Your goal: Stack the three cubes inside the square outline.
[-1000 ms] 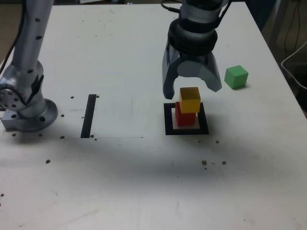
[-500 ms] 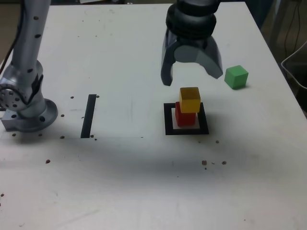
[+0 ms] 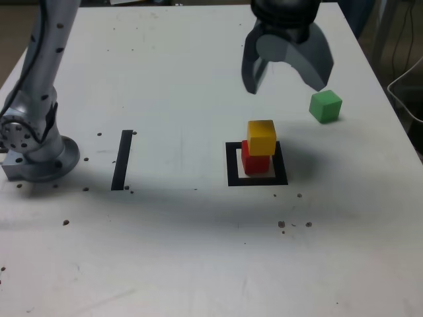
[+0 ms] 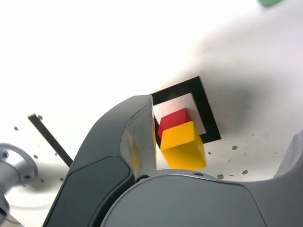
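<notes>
White and speckled with dark flecks, the desk [image 3: 198,251] has wide bare room across its near half and between the arm's base [image 3: 36,155] and the square outline [image 3: 256,179]. The grey gripper [image 3: 285,84] hangs above the desk with its jaws spread wide and nothing between them, beyond the stack and apart from it. The red cube [image 3: 254,162] sits inside the outline with the yellow cube [image 3: 262,137] on top, slightly offset. The green cube [image 3: 325,106] lies near the desk's edge on the exterior view's right. A straight black strip [image 3: 122,160] lies well apart.
</notes>
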Robot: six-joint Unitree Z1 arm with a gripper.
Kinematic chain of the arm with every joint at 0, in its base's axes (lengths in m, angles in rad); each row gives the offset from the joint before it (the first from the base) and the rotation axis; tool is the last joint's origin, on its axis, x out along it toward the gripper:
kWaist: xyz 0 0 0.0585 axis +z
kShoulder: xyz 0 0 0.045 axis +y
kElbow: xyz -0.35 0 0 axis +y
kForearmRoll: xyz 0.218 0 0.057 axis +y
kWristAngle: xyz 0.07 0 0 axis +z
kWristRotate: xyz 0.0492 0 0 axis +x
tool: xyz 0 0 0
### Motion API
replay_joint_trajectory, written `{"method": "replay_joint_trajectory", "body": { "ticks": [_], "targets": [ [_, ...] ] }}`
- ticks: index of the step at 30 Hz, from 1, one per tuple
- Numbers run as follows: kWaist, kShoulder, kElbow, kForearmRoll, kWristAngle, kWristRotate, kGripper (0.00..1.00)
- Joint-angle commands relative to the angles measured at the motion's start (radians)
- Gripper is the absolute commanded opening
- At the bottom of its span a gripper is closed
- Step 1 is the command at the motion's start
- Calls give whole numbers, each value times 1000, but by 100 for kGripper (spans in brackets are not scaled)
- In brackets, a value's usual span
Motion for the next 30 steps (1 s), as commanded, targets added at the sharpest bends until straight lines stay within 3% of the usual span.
{"method": "replay_joint_trajectory", "body": {
  "ticks": [1, 12, 17, 24, 30],
  "targets": [
    [10, 33, -35, 4, 6, 48, 100],
    [62, 160, -203, 5, 57, 180, 100],
    [85, 222, -280, 5, 61, 241, 100],
    [109, 289, -316, -3, 63, 369, 100],
    [137, 331, -334, -23, 98, 404, 100]
  ]
}}
